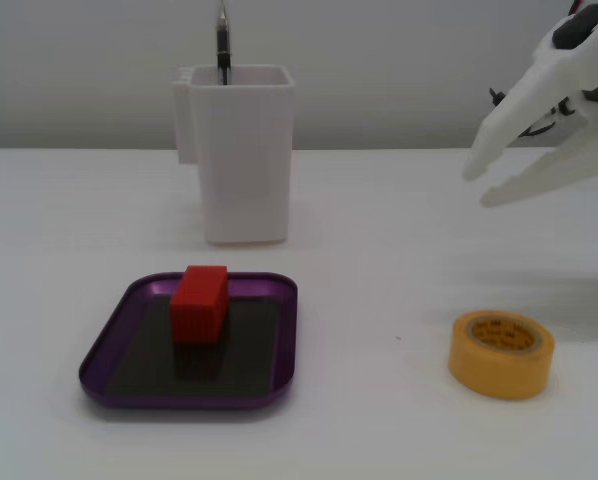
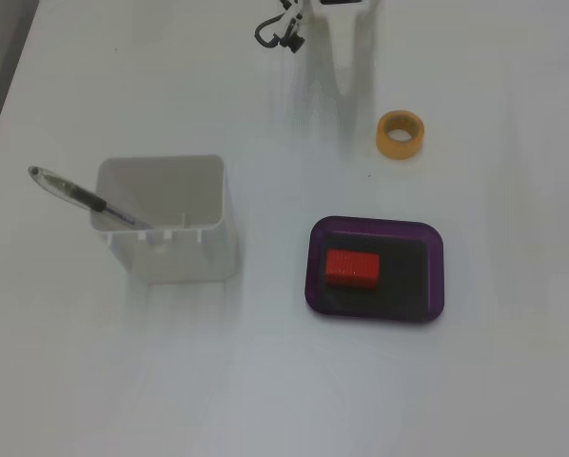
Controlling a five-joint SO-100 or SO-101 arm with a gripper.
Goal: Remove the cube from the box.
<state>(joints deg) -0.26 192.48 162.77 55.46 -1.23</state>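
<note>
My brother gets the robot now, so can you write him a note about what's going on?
Gripper: fingers open, holding nothing, up in the air at the right of a fixed view, away from the tray.
Red cube sits inside the purple box, toward its far side.
Yellow tape roll and white container with a pen stand apart.
Done: nothing yet.
Left: reach, grab cube, lift it out.

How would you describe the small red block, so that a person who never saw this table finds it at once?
Start at the tall white square container that holds a pen. In front of it in a fixed view lies a shallow purple tray with a dark floor. The small red plastic block stands inside that tray, the only red thing here, unlike the round yellow tape roll on the bare table.
</note>
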